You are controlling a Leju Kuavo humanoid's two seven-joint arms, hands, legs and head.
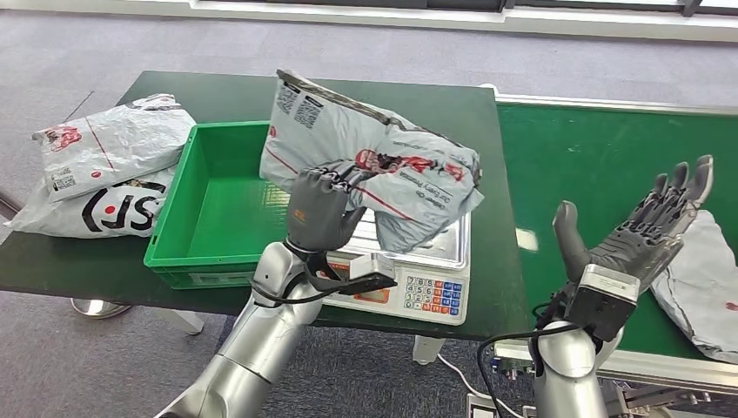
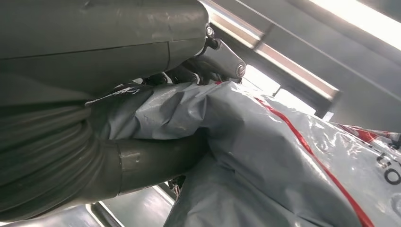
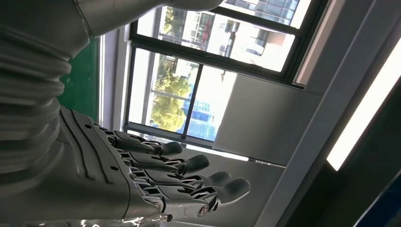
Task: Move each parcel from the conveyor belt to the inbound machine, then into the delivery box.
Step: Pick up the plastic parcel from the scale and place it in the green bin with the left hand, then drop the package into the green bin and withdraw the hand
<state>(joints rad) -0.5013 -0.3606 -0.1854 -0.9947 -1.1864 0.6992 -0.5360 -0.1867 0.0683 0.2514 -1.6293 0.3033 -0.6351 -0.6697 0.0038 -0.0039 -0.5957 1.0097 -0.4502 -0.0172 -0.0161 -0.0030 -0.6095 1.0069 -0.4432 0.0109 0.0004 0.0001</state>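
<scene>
Head view: left hand (image 1: pixel 318 213) grips the parcel (image 1: pixel 374 157) over the scale (image 1: pixel 426 261); box (image 1: pixel 218 200) sits just left; right hand (image 1: pixel 640 235) spread, idle.

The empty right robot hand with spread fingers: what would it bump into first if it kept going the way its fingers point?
Probably nothing: the right robot hand points upward over the green conveyor belt, though depth is unclear.
</scene>
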